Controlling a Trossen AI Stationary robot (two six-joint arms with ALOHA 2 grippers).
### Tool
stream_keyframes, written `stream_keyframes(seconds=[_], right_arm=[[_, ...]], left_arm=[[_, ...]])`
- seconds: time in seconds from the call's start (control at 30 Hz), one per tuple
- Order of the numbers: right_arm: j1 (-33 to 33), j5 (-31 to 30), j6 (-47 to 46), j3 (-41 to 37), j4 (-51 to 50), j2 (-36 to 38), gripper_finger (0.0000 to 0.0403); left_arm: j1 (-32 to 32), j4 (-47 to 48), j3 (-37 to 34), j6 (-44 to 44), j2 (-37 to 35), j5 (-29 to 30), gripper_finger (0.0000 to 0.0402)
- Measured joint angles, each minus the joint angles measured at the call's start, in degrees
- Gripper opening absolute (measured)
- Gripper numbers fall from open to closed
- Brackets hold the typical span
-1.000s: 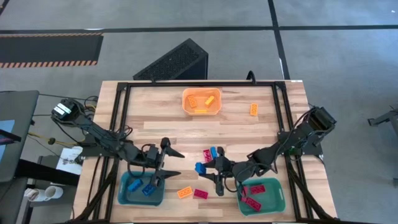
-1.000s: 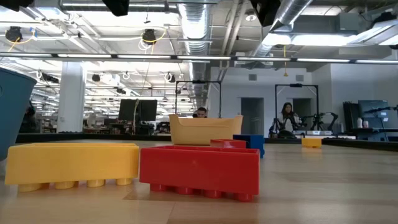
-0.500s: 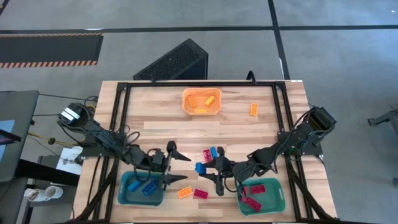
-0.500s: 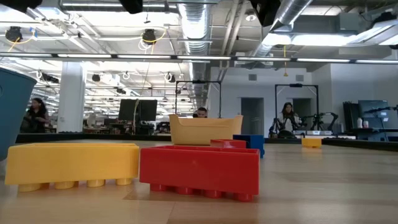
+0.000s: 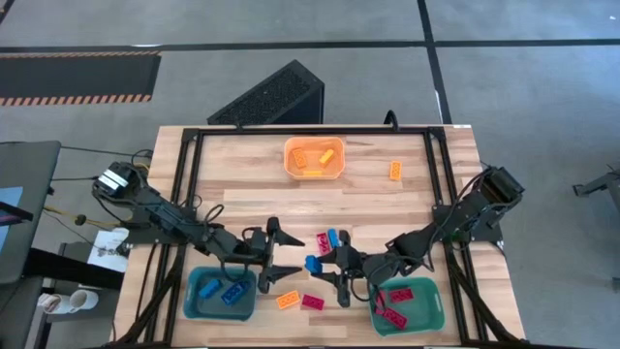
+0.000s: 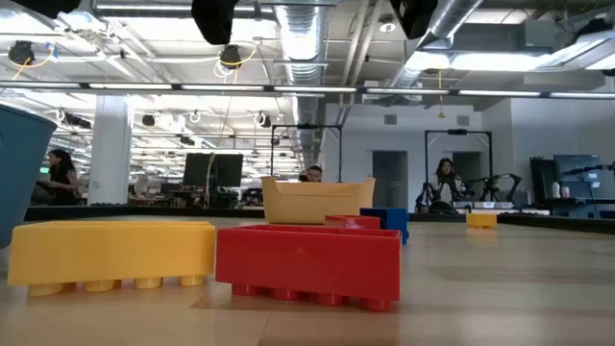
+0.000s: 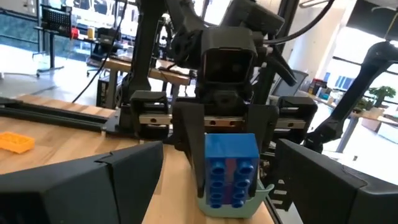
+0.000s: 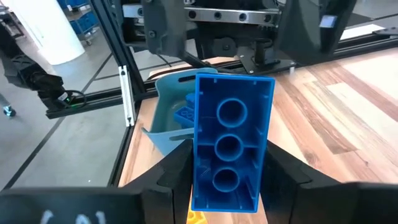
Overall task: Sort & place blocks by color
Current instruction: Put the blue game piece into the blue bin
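- Fingers of the right gripper (image 5: 326,274) are closed partway on a small blue studded plastic brick (image 8: 229,149); its hollow underside faces the right wrist camera and it sits in mid-air between the two dark fingers.
- Left gripper (image 5: 282,252) fingers are spread wide with nothing between them; it sits near table centre, just at 9 o'clock of the held brick, facing the right gripper.
- Same blue brick shows stud-side on in the left wrist view, clamped upright in the other arm's jaws.
- Teal plastic bin at the left (image 5: 221,295), at 7 o'clock of the table, holds blue bricks (image 5: 231,294).
- Teal plastic bin at the right (image 5: 436,308), at 5 o'clock, holds red bricks (image 5: 401,291).
- Orange plastic bin (image 5: 314,158), at 12 o'clock, holds yellow-orange bricks (image 5: 326,155).
- Loose on the wooden table (image 5: 242,165): one yellow-orange brick (image 5: 395,170) at 3 o'clock of the orange bin; a yellow-orange brick (image 5: 287,300) and a red brick (image 5: 312,302) side by side between the teal bins; a red (image 5: 323,242) and a blue brick (image 5: 333,237) just at 12 o'clock of the grippers.
- Low view: yellow-orange and red bricks fill the foreground, touching or nearly touching; people are visible far back in the room.
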State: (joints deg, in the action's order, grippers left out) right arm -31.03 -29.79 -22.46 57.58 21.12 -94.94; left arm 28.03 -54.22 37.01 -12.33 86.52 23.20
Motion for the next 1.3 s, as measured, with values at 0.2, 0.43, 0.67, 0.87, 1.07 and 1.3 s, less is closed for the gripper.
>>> stream_keyframes(seconds=[0.2,0.43,0.67,0.87,1.07,1.3], right_arm=[[0.4,0.0,0.0,0.0,0.0,0.0,0.0153],[0.7,0.0,-0.1,0.0,-0.1,0.1,0.016],[0.8,0.0,0.0,0.0,-0.1,0.1,0.0155],[0.8,0.0,0.0,0.0,-0.4,0.1,0.0162],[0.8,0.0,0.0,0.0,-1.6,0.0,0.0161],[0.8,-0.2,-0.2,0.0,-2.3,0.0,0.0168]], left_arm=[[-0.3,-0.2,0.0,-0.2,0.9,-0.1,0.0298],[-2.4,-1.7,0.1,-2.3,2.6,-2.4,0.0298],[-2.6,-0.5,1.6,-1.9,3.9,-4.9,0.0298],[-3.2,1.1,5.7,-2.3,7.8,-5.0,0.0298],[-3.7,2.2,7.6,-1.8,9.9,-5.0,0.0287],[-3.7,3.4,8.3,-0.7,9.9,-6.3,0.0165]])
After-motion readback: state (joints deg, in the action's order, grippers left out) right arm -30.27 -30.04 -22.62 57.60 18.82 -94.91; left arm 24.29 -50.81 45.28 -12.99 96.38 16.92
